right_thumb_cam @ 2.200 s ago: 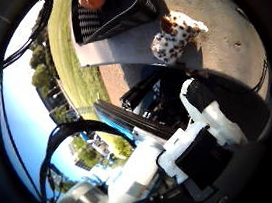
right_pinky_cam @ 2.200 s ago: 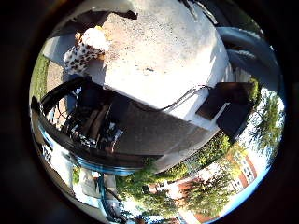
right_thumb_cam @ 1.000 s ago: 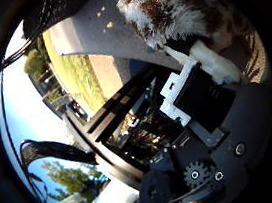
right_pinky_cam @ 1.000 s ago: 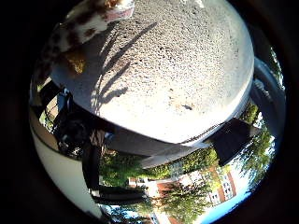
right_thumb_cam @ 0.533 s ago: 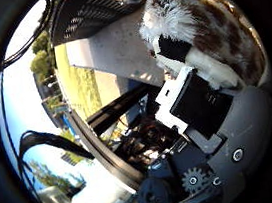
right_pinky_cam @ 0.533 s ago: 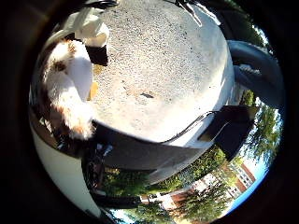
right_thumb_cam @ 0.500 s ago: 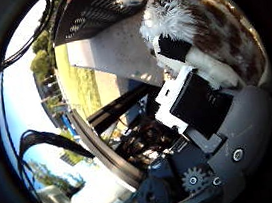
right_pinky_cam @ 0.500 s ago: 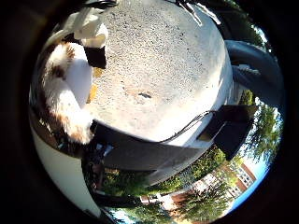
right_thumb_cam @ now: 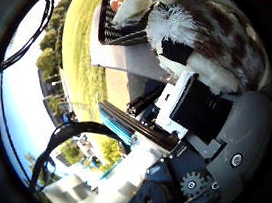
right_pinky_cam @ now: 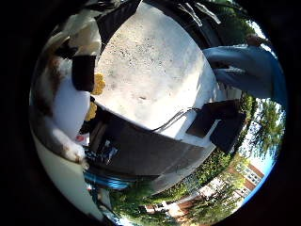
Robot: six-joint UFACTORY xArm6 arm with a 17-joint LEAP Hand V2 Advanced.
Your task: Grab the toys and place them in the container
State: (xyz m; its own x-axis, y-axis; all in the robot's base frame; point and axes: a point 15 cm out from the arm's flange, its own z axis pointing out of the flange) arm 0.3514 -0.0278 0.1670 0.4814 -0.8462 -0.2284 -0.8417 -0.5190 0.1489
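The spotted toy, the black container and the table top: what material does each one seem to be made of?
The spotted toy looks like plush fabric: white and brown fur with fluffy tufts. The black container seems to be plastic or metal mesh, since its wall shows a regular grid of holes. The table top looks like pale, speckled stone or concrete with a matte finish.

plush toy [right_thumb_cam: 218,35]: 1 | black basket [right_thumb_cam: 121,28]: 1 | table [right_pinky_cam: 155,80]: 1

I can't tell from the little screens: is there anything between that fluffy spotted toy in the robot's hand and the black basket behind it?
Yes: in the thumb side view, a pale robot finger is between the spotted plush toy in the hand and the black basket.
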